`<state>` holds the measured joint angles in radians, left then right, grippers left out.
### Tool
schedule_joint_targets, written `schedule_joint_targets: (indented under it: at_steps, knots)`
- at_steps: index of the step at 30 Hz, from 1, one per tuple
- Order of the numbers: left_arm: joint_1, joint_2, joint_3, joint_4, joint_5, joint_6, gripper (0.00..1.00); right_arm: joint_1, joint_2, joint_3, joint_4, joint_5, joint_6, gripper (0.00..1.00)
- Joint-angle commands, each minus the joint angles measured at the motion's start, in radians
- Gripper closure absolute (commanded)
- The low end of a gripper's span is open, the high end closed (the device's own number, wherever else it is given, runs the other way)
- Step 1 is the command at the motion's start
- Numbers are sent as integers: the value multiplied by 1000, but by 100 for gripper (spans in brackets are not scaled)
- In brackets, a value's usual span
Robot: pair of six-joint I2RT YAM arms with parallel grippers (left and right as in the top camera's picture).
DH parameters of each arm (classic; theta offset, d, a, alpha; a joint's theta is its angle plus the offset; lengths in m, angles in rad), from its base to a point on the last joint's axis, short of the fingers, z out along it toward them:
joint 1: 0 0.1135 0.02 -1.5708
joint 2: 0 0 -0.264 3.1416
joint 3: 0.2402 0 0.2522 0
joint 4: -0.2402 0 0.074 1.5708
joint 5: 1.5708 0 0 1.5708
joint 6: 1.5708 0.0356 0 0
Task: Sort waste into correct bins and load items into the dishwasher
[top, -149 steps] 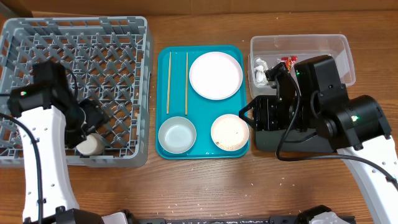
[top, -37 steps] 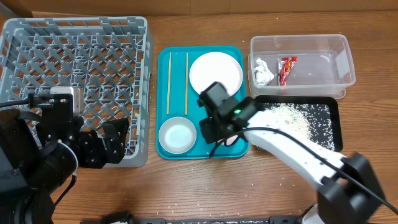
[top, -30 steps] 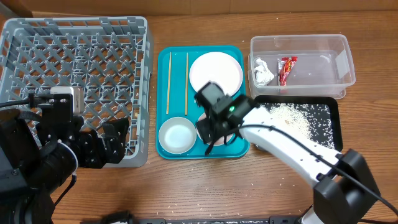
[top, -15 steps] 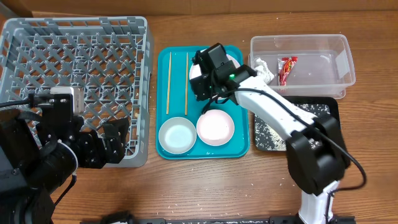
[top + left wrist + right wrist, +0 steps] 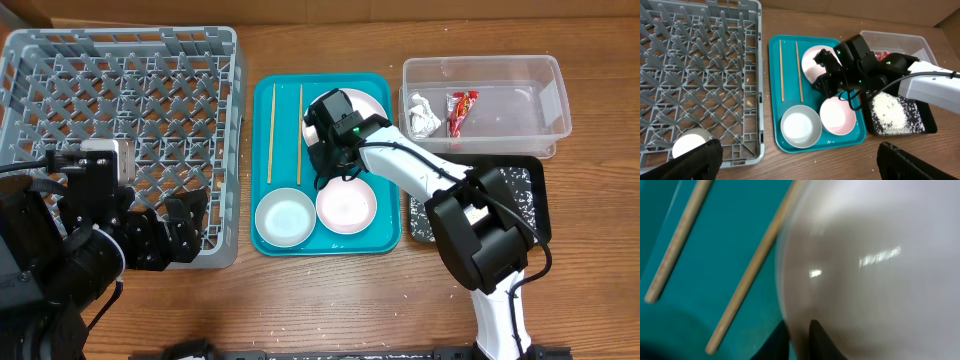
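My right gripper [image 5: 323,158] [image 5: 799,325] is shut on the left rim of the far white plate [image 5: 367,108] [image 5: 865,255], one finger on each side of the edge. That plate lies on the teal tray [image 5: 262,110] with two chopsticks [image 5: 270,130] [image 5: 752,270], a white bowl [image 5: 284,218] and a second plate [image 5: 347,205]. The grey dishwasher [image 5: 120,35] holds a small white cup [image 5: 687,144]. My left gripper [image 5: 165,235] [image 5: 805,165] hangs open and empty over the table's front left. The clear bin [image 5: 500,70] holds a tissue [image 5: 420,115] and a red wrapper [image 5: 460,108]; the black bin [image 5: 528,180] holds rice.
The wooden table [image 5: 330,300] in front of the teal tray is bare. The right arm [image 5: 420,175] stretches across the tray's right side and over part of the black bin. The dishwasher's wall stands close to the tray's left edge.
The right gripper has come down from over the bins to the far plate and has closed on its left rim. The left arm has moved up.
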<state>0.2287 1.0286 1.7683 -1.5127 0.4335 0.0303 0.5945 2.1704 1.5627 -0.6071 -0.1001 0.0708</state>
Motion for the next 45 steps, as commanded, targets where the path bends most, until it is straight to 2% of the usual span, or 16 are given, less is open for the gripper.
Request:
schedule_joint_targets:
  at_steps: [1, 6, 7, 9, 10, 16, 20, 22, 26, 28, 33, 34, 35, 39, 40, 45]
  knots:
    - [-5, 1, 6, 1, 1, 23, 0, 6, -7, 5, -19, -6, 11, 91]
    - [-5, 1, 6, 1, 1, 23, 0, -7, -58, 31, -19, -7, 11, 90]
    - [-5, 1, 6, 1, 1, 23, 0, -8, -68, 40, -19, -6, 11, 81]
    - [-5, 1, 6, 1, 1, 23, 0, -8, -77, 53, -19, -6, 10, 51]
    - [-5, 1, 6, 1, 1, 23, 0, -8, -78, 57, -22, -6, 10, 49]
    - [-5, 1, 6, 1, 1, 23, 0, 4, -147, 161, -132, -74, 13, 49]
    - [-5, 1, 6, 1, 1, 23, 0, 32, -166, 179, -140, -114, 161, 59]
    - [-5, 1, 6, 1, 1, 23, 0, 49, -166, 179, -177, -111, 171, 64]
    - [-5, 1, 6, 1, 1, 23, 0, 57, -199, 187, -266, -112, 231, 62]
    - [-5, 1, 6, 1, 1, 23, 0, 55, -251, 203, -312, -112, 233, 59]
    - [-5, 1, 6, 1, 1, 23, 0, 67, -498, 209, -331, -111, 214, 33]
    - [-5, 1, 6, 1, 1, 23, 0, 67, -554, 209, -330, -111, 214, 0]
    - [-5, 1, 6, 2, 1, 23, 0, 66, -638, 209, -334, -111, 215, 0]
    - [-5, 1, 6, 1, 1, 23, 0, 65, -760, 209, -399, -105, 208, 0]
    - [-5, 1, 6, 1, 1, 23, 0, 61, -813, 209, -465, 0, 153, 0]
    - [-5, 1, 6, 1, 1, 23, 0, -11, -983, 209, -698, 251, 153, 0]
